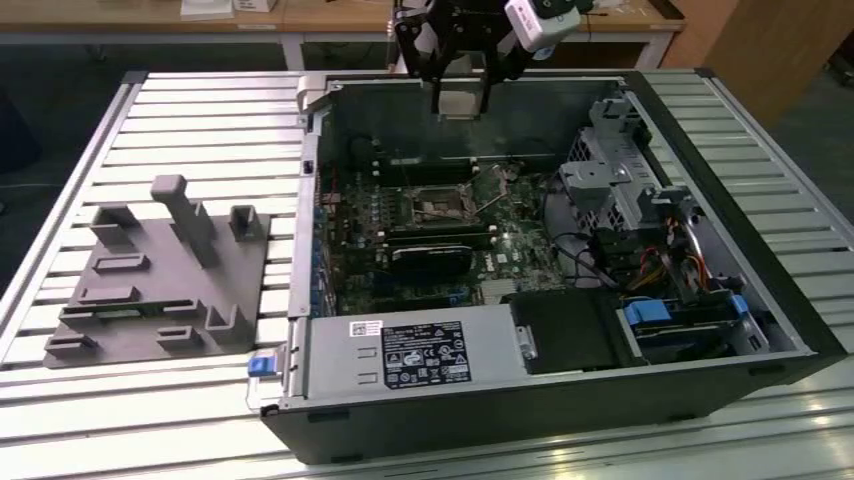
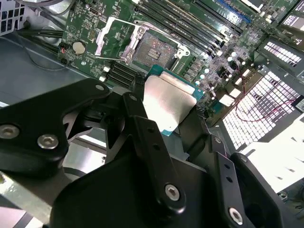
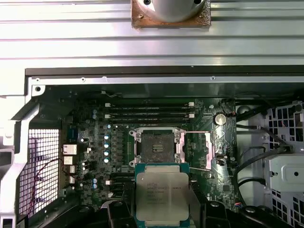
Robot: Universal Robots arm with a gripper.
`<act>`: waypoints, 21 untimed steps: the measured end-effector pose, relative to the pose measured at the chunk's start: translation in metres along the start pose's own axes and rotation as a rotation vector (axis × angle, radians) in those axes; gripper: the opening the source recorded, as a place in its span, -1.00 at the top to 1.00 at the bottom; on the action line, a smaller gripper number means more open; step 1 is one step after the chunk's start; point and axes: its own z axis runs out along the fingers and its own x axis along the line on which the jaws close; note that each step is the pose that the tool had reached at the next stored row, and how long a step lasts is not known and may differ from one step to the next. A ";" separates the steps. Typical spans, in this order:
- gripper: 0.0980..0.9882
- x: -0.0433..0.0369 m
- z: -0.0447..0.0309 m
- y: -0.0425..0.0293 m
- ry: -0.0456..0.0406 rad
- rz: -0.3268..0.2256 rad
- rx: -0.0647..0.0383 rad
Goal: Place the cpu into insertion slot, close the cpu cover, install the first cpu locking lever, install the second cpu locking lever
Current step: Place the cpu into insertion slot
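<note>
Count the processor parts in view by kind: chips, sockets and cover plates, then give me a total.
cpu: 1
insertion slot: 1
cpu cover: 1
Total: 3

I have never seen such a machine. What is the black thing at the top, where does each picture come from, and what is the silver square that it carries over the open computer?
This is a robot arm at work on an open computer case, which lies on a slatted metal table. The exterior view comes from a camera standing off the arm. Both wrist views come from cameras riding on the arm, looking down past its gripper, the black two-fingered claw. The gripper is shut on the cpu, a flat silver chip, and holds it above the motherboard, not yet in the insertion slot. The slot's cpu cover stands open beside it. On the table, at the exterior view's left, rests a grey moulded block.
</note>
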 end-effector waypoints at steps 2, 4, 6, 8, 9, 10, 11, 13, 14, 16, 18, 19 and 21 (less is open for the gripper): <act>0.00 0.0000 0.0007 -0.0001 -0.0001 0.000 0.000; 0.00 -0.0001 0.0038 -0.0004 -0.0001 0.000 0.000; 0.00 -0.0001 0.0073 -0.0007 -0.0001 0.000 0.000; 0.00 -0.0002 0.0108 -0.0010 0.0000 0.000 0.000; 0.00 -0.0002 0.0124 -0.0011 -0.0001 0.000 0.000; 0.00 -0.0003 0.0139 -0.0012 -0.0001 0.000 0.000; 0.00 -0.0003 0.0153 -0.0014 -0.0001 0.000 0.000; 0.00 -0.0003 0.0179 -0.0016 -0.0005 0.000 0.000; 0.00 -0.0004 0.0191 -0.0017 -0.0011 0.000 0.000; 0.00 -0.0004 0.0214 -0.0019 -0.0026 0.000 -0.001; 0.00 -0.0004 0.0239 -0.0022 -0.0051 0.000 -0.001; 0.00 -0.0004 0.0254 -0.0023 -0.0065 -0.001 -0.001; 0.00 -0.0005 0.0289 -0.0026 -0.0096 -0.001 -0.001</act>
